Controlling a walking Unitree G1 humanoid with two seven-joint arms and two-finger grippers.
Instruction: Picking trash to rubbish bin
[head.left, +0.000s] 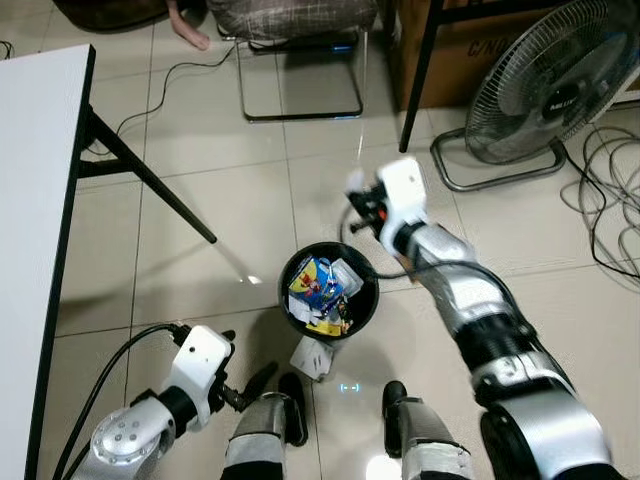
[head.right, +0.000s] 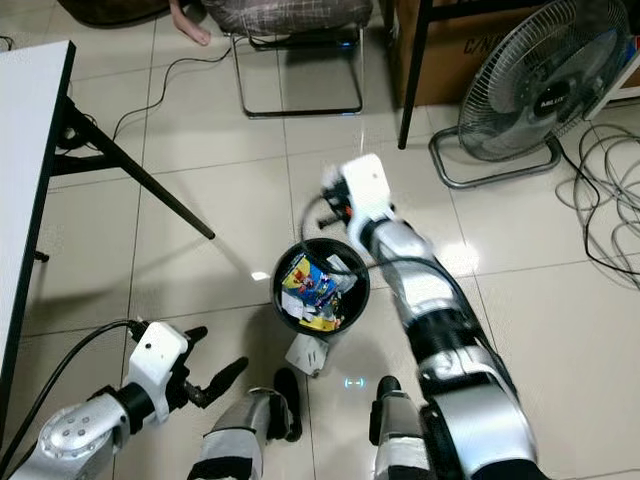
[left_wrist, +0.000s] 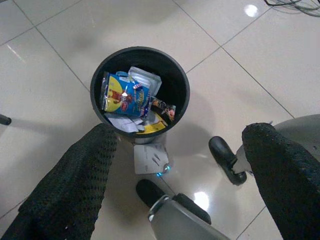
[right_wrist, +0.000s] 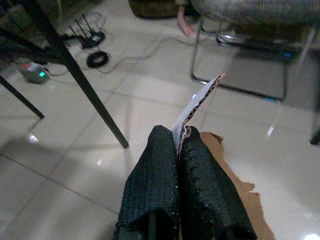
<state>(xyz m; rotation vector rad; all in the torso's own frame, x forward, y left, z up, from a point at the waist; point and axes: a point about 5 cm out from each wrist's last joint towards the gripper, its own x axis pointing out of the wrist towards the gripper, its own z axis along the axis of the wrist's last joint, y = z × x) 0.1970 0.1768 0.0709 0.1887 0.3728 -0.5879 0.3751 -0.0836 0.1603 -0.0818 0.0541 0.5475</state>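
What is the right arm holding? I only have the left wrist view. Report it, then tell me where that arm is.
Observer: The right gripper has its jaws shut on a strip of corrugated cardboard.
Operator: Give me its place against the bin.
Observer: It hangs just beyond the far rim of the bin, not over the opening.
Operator: Name what lies past it.
Observer: A chair, with a person's foot beside it.
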